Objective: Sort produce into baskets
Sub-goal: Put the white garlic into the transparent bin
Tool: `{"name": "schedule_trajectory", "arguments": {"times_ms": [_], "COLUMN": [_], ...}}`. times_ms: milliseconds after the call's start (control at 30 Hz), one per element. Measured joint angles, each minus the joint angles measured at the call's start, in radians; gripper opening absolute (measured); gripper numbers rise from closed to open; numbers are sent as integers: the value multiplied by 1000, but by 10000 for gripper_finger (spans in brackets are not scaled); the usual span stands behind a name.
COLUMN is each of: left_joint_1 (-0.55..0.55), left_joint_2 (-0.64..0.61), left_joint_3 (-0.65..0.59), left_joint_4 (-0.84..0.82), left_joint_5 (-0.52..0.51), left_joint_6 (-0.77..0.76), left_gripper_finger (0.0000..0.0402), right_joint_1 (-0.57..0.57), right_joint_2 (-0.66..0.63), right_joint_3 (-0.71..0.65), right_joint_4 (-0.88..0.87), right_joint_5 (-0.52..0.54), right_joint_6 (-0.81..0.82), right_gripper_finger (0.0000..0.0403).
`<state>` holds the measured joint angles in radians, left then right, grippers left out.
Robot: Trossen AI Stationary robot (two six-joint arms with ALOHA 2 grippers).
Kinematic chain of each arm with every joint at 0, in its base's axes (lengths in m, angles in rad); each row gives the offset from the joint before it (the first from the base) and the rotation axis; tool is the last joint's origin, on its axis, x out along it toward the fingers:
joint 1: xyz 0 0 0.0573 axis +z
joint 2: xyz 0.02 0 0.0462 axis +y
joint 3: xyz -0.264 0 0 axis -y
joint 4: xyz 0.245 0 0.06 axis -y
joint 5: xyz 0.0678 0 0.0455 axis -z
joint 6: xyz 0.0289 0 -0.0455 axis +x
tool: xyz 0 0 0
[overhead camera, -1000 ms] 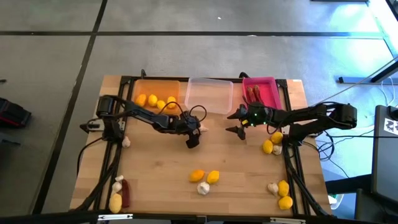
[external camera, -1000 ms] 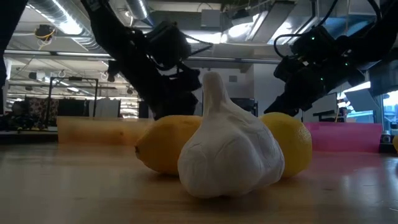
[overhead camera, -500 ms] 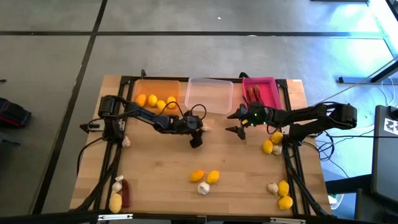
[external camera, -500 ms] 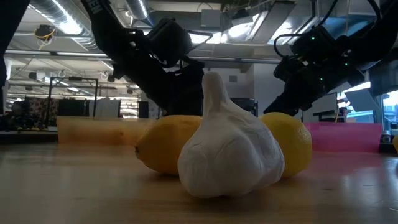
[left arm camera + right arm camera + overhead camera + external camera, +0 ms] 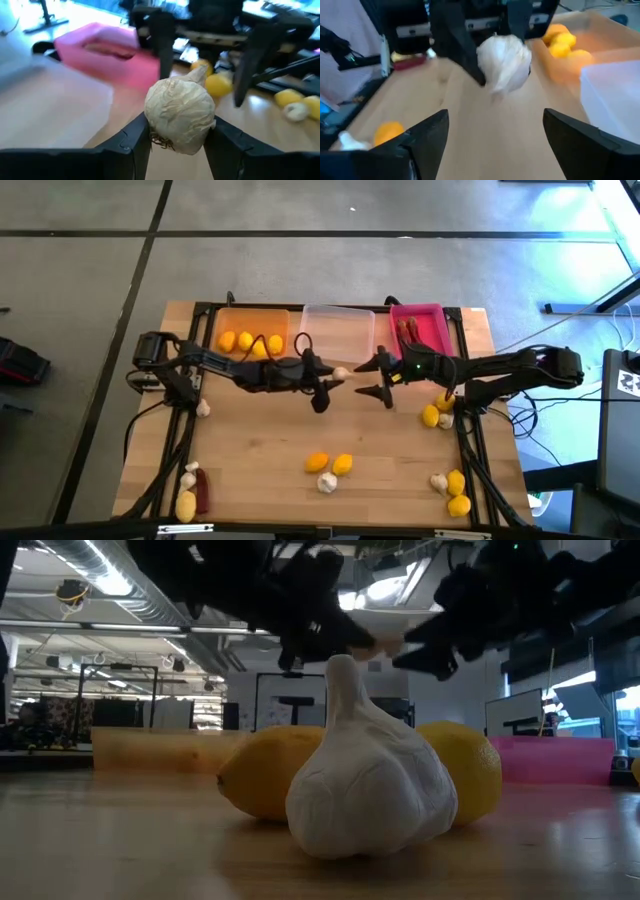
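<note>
Low view puts a garlic bulb (image 5: 368,772) nearest, on the wood, with two lemons (image 5: 268,770) touching it from behind. Both arms hang dark above them.

From above, that bulb sits near the table's front middle, the two lemons just beyond it. More lemons and bulbs lie at the front left and right corners, and a dark red chili (image 5: 202,489) lies at front left.

Mid-table, the left gripper (image 5: 330,385) is clamped on a second garlic (image 5: 341,373), lifted off the table; the left wrist view shows this garlic (image 5: 180,114) squeezed between both fingers (image 5: 131,142). It hangs just in front of the clear tray (image 5: 337,332). The right gripper (image 5: 377,377) faces it from near by, jaws spread wide and holding nothing.

At the far edge stand three trays in a row: the orange tray (image 5: 254,320) with several lemons, the clear one in the middle, and the pink tray (image 5: 432,330) with chilies inside.
</note>
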<state>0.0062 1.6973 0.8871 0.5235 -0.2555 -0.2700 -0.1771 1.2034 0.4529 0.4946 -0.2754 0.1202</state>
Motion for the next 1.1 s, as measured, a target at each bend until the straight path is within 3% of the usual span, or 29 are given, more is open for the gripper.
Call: {"name": "schedule_trajectory", "arguments": {"times_ms": [133, 267, 667, 1000, 1100], "left_joint_1": [-21, -27, -26, -32, -44], "left_joint_2": [-1, 0, 1, 1, 1], "left_joint_3": [0, 0, -2, -1, 0], "left_joint_4": [54, 59, 83, 97, 67], "left_joint_5": [0, 0, -29, -45, -50], "left_joint_6": [7, 7, -3, -17, -10], "left_gripper_finger": [151, 152, 160, 239, 253], "right_joint_1": [40, 64, 66, 63, 50], "right_joint_2": [0, 0, 0, -24, -79], "right_joint_3": [35, 64, 80, 80, 92], "right_joint_4": [12, 10, -14, -52, -166], "right_joint_5": [12, 29, 123, 160, 210], "right_joint_6": [10, 10, 15, -60, -106], "right_gripper_finger": [311, 272, 21, 27, 16]}}
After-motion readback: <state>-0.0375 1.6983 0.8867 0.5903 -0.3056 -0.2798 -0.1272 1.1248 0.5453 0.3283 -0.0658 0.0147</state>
